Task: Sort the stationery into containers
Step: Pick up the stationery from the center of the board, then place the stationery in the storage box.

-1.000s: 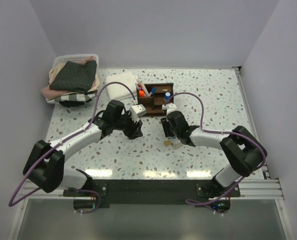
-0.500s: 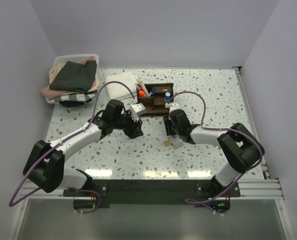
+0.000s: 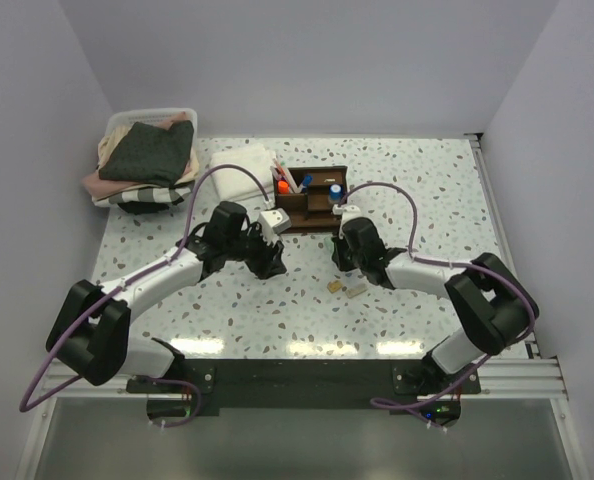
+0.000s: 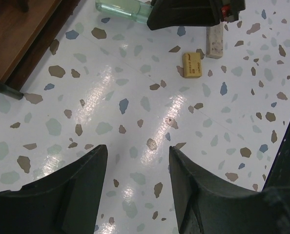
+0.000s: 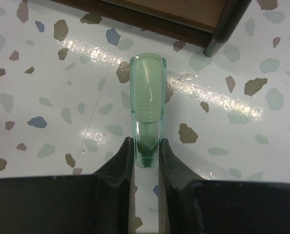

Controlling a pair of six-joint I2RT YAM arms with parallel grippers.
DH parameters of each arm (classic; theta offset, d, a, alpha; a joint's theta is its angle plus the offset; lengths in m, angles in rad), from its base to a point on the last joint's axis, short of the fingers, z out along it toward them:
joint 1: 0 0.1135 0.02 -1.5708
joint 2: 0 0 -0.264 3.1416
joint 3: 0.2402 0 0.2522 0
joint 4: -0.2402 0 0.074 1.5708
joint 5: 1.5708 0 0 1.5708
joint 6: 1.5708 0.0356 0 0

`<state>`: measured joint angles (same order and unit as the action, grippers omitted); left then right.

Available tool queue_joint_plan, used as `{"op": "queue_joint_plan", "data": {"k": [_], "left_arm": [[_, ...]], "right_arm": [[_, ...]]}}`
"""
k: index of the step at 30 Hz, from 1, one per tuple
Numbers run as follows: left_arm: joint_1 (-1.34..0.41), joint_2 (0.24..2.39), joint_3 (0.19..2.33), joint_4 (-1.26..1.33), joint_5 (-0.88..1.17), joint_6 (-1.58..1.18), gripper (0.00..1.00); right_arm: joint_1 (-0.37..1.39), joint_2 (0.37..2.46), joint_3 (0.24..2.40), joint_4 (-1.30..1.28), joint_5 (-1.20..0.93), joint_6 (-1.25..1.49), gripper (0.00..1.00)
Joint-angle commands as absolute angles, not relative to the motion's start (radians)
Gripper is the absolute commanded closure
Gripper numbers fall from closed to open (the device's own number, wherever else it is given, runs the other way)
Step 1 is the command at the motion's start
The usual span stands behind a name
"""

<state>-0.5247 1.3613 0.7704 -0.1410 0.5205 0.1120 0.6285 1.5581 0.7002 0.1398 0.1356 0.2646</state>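
On the left, the left gripper (image 4: pixel 137 161) hangs over the table (image 3: pixel 427 200) with its two fingers apart and nothing between them. A tan eraser (image 4: pixel 193 65) and a pale stick (image 4: pixel 214 41) lie on the table ahead of it, a bit off to one side. In the middle is the brown box (image 3: pixel 312 218), with some pens (image 3: pixel 287 182) already standing in it. On the right, the right gripper (image 5: pixel 146 146) has its fingers pressed together on the near end of a green piece (image 5: pixel 147 92). The green piece points straight out from the fingers, like a finger pointing, and its far tip is near the foot of the box. So the box is straight ahead of this hand and very close. I cannot tell if the green piece is off the table or resting on it. I think the next move is to lift it up and carry it forward over the wall of the box. The right arm is the nearer one for this job, and the long shape must tip down to slide in
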Motion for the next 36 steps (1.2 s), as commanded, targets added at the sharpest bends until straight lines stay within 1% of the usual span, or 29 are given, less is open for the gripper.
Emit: {"op": "queue_joint_plan", "data": {"k": [1,6,14,25,36], "left_arm": [[-0.52,1.361,0.764,-0.084,0.538,0.106,0.42],[-0.519,1.371,0.773,-0.071,0.543,0.101,0.42],[-0.52,1.379,0.788,-0.066,0.542,0.101,0.42],[-0.514,1.384,0.775,-0.054,0.541,0.1,0.42],[-0.502,1.374,0.767,-0.055,0.549,0.095,0.42]], "right_arm": [[0.629,1.433,0.752,0.068,0.146,0.302,1.0],[0.611,1.42,0.814,0.017,0.187,0.373,1.0],[0.565,1.526,0.897,0.008,0.219,0.408,1.0],[0.561,1.594,0.948,0.011,0.219,0.437,1.0],[0.561,1.713,1.084,0.003,0.308,0.476,1.0]]}}
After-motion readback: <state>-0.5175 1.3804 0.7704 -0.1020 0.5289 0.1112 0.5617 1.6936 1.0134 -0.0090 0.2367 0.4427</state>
